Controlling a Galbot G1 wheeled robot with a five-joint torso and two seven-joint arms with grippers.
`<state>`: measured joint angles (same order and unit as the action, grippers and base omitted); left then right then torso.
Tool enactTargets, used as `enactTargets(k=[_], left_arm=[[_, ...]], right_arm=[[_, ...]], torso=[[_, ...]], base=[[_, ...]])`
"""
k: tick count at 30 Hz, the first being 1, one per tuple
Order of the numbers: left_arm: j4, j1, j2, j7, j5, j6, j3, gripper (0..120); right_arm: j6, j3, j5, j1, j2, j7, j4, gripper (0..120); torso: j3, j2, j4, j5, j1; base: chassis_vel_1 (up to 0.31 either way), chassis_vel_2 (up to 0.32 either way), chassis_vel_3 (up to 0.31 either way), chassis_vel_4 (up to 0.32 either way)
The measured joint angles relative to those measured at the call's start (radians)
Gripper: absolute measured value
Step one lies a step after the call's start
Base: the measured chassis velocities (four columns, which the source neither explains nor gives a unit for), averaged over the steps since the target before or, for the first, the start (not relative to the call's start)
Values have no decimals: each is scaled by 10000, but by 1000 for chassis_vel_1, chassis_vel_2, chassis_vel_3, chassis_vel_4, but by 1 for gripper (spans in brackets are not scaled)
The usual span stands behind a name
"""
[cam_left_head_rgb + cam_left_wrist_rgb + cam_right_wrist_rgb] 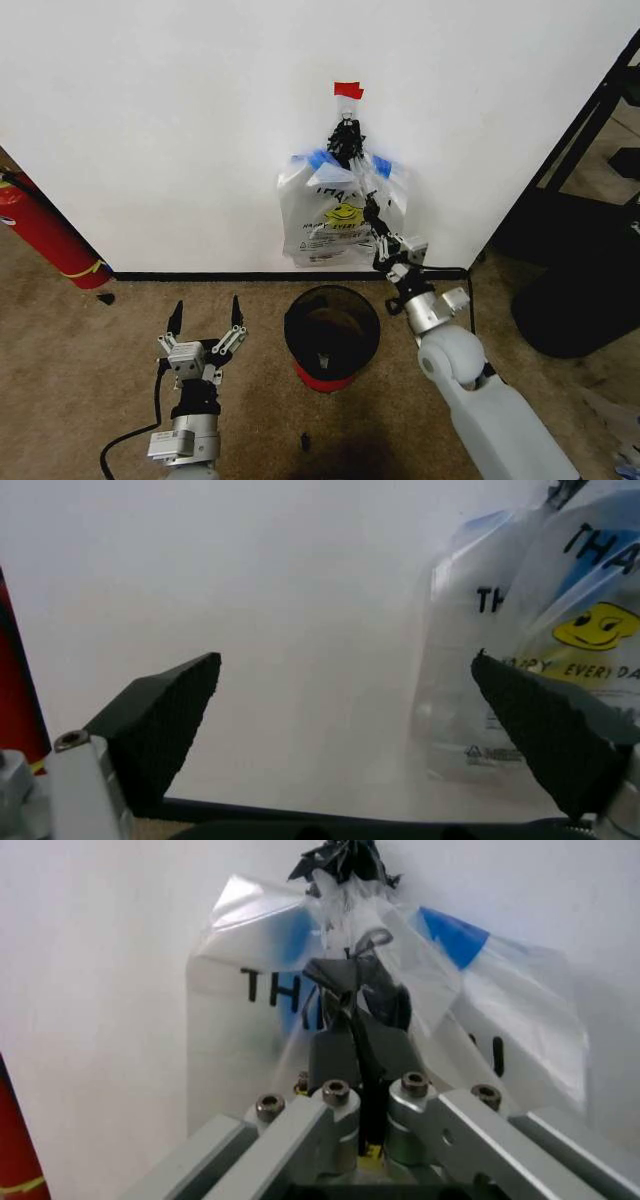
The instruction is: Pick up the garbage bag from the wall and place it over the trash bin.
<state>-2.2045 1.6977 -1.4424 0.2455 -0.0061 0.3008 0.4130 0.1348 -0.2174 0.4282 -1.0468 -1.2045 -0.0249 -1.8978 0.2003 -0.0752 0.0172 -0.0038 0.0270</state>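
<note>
Left gripper (205,318): near, wide open, empty. Right gripper (372,212): pinched closed on garbage bag (335,225) at far wall (150,120). Risk: thin plastic may tear or slip before reaching trash bin (332,335).

Thin, glossy translucent plastic is crinkling across the garbage bag (340,215), which is hanging against the smooth, matt painted wall (180,120) beneath a strip of red tape (348,90). The right gripper (358,1001) is pinching a strip of black plastic between matt black fingers on brushed-metal links, while the left gripper (205,318) is showing rough, finely textured black pads (165,720). The trash bin (332,335) is showing black wire mesh over a red base, standing on coarse, stained brown carpet (80,370).
</note>
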Motion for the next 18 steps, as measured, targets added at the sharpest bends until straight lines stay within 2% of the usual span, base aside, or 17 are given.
enactTargets(k=[18], left_arm=[[90, -52, 131, -2, -27, 21, -101, 99]], right_arm=[[318, -757, -440, -1996, 240, -199, -1106, 0]], torso=[[1, 1, 1, 0, 0]], base=[[0, 0, 0, 0]])
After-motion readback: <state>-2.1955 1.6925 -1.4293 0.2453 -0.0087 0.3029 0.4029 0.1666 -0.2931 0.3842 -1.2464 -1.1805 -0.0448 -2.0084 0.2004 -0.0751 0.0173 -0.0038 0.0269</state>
